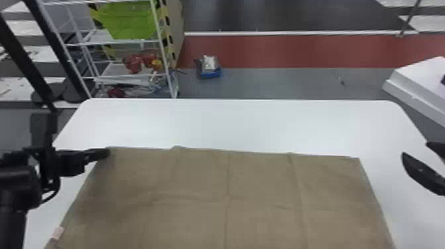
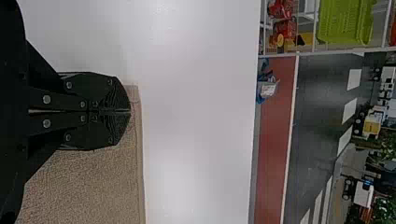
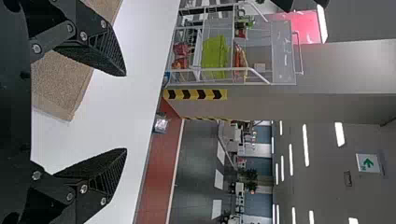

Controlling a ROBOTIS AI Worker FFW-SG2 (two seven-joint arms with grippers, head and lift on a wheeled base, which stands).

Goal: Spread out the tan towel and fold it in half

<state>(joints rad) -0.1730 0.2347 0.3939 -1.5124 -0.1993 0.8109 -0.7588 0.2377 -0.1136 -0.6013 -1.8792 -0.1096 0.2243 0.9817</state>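
And here's the tan towel (image 1: 258, 185), flat, short of the table's (image 1: 231, 122) far edge; left gripper (image 1: 106, 153) at its far-left corner, wrist view showing it clenched, any pinch unclear; right gripper (image 1: 414, 148) near the table's right edge, wrist view showing it gaping!

A white table (image 1: 231, 122) with rounded far corners is seen in the head view. Its middle and near part are covered by a tan towel (image 1: 261, 182), spread out broadly, its far edge slightly uneven. White surface is shown beyond that edge and to the left and right. The towel is crossed by creases running near to far and by fainter sideways ones. A small pale label (image 1: 57, 233) is seen at its left edge, toward the near side.
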